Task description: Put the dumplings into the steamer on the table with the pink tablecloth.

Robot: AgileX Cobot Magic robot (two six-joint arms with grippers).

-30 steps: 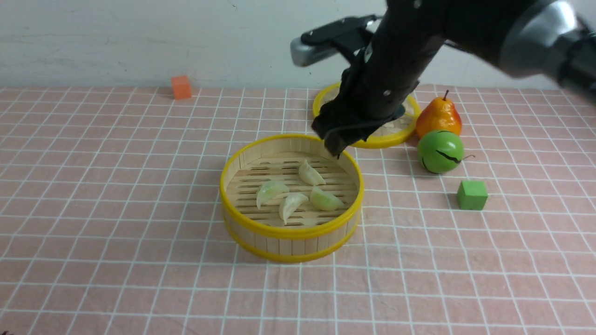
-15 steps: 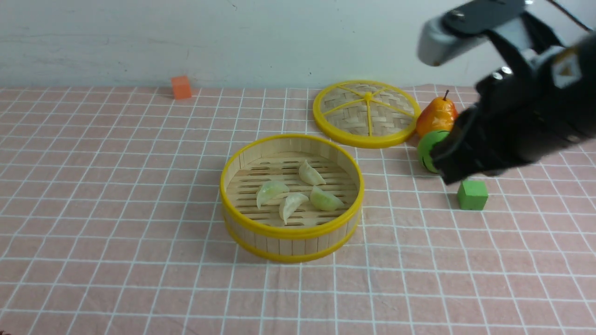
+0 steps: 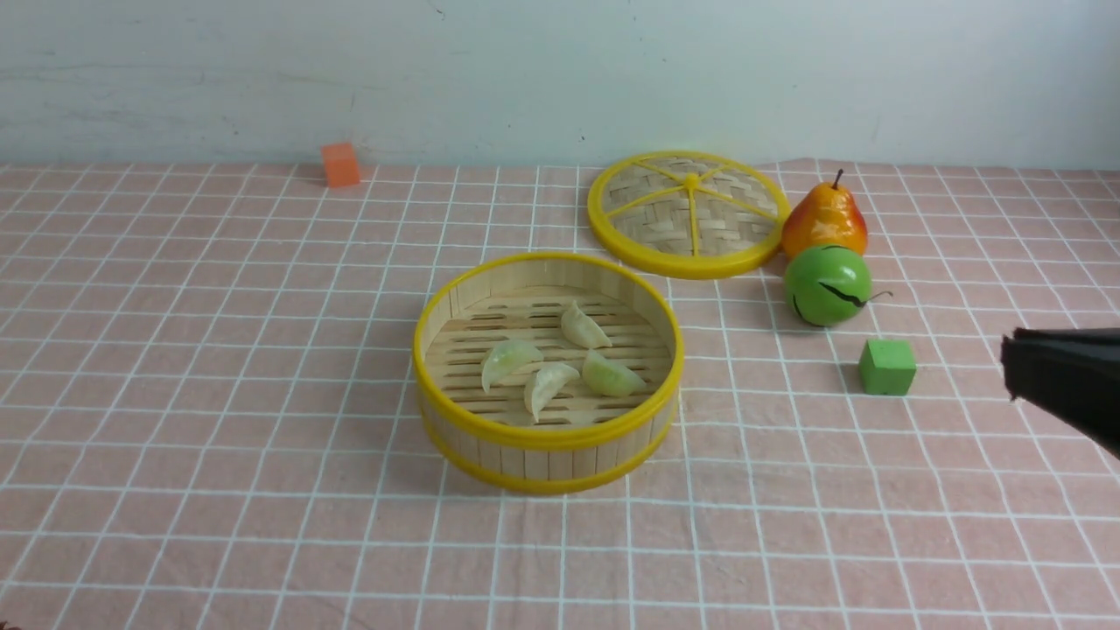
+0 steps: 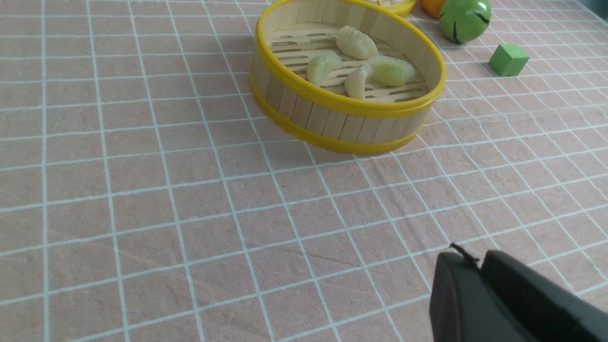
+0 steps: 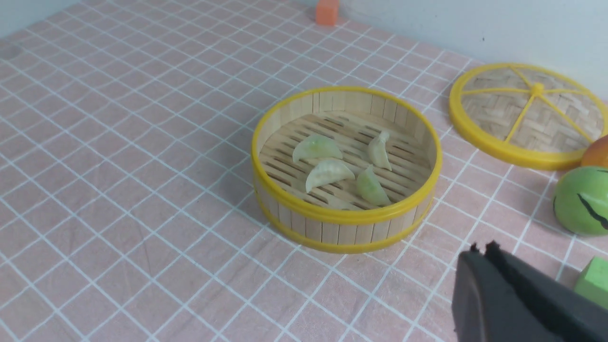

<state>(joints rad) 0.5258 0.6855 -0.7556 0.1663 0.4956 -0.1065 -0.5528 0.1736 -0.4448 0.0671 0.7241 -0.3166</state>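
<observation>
The steamer (image 3: pixel 547 455) stands mid-table on the pink tablecloth (image 3: pixel 219 394). Several pale dumplings (image 3: pixel 547 360) lie on its slat floor; they also show in the left wrist view (image 4: pixel 357 59) and the right wrist view (image 5: pixel 339 164). My right gripper (image 3: pixel 1015 363) is shut and empty at the right edge, beyond the green cube, well apart from the steamer; in its own view (image 5: pixel 480 251) the jaws are pressed together. My left gripper (image 4: pixel 468 259) is shut and empty over bare cloth, nearer than the steamer; it is out of the front view.
A flat woven disc with yellow spokes (image 3: pixel 689 213) lies behind the steamer. An orange-yellow pear (image 3: pixel 824 219), a green ball-shaped fruit (image 3: pixel 827 284) and a green cube (image 3: pixel 887 367) sit to the right. A small orange cube (image 3: pixel 340 164) stands at the far left by the wall.
My right arm has swung from above the steamer's far rim out to the right and up, leaving only its gripper tip in the front view. The dumplings have not moved.
</observation>
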